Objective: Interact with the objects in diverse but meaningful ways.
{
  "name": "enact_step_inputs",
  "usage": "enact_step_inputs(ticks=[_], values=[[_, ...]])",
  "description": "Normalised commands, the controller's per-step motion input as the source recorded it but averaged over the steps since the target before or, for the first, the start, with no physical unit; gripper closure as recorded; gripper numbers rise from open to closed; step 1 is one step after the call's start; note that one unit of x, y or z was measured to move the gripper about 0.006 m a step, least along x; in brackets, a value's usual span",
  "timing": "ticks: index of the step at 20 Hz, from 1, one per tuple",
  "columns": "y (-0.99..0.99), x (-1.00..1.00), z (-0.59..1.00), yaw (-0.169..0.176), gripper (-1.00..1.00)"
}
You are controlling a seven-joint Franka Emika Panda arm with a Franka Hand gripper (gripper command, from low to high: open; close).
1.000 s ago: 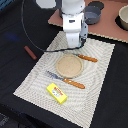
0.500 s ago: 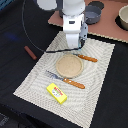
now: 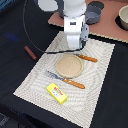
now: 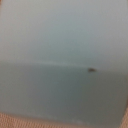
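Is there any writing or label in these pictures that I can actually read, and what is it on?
No text can be read.
Yellow packet: it has a red label, but any printing is too small and blurred to read.
Wrist view: it shows only a blurred pale blue surface, with no lettering.

A dark tabletop [image 3: 15,70] carries a pale woven mat [image 3: 100,65]; a board, perhaps pinkish [image 3: 107,27], lies behind.

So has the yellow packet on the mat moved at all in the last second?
No. The yellow packet lies in the same place near the placemat's front edge, just in front of the wooden-handled fork.
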Motion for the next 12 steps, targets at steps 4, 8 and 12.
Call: enact_step_inputs(ticks=[4, 8, 12], values=[[0.00, -0.38, 0.00, 0.036, -1.00], [-0.02, -0.41, 0.14, 0.018, -1.00], [-0.07, -0.36, 0.19, 0.000, -1.00]])
